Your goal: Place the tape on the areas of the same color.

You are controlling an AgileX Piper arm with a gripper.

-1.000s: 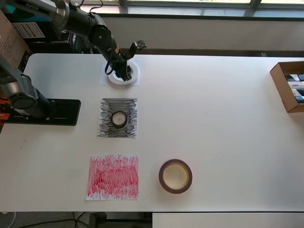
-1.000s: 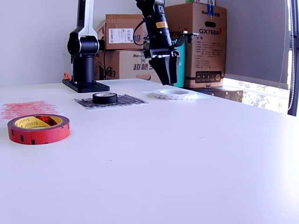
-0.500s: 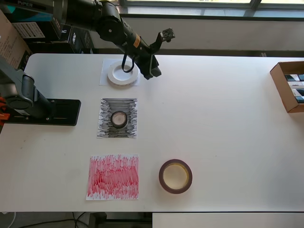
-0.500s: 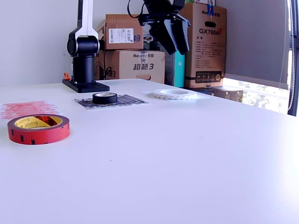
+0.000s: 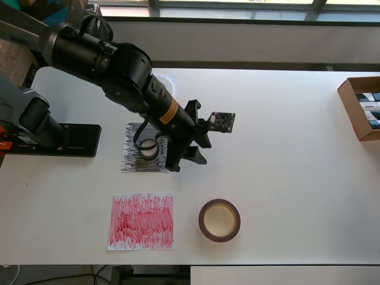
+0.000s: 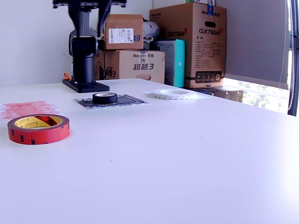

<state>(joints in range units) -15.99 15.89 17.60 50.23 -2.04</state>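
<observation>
Tool [image 5: 189, 155] empty, jaws parted, high over the black sheet [image 5: 147, 147]. Red tape roll [image 5: 219, 220] sits on bare table [image 5: 285, 148] beside red sheet [image 5: 141, 221] (1 of 3 unplaced). Risk: descent clips black roll [image 6: 104, 98].

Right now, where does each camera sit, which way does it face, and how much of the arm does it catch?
Overhead view: above the table, looking straight down; arm and gripper over the black sheet.
Exterior view: low at table level, facing the arm's base and stacked cardboard boxes; gripper fingers at top edge of frame.
Shared: red tape roll, black tape roll.
</observation>
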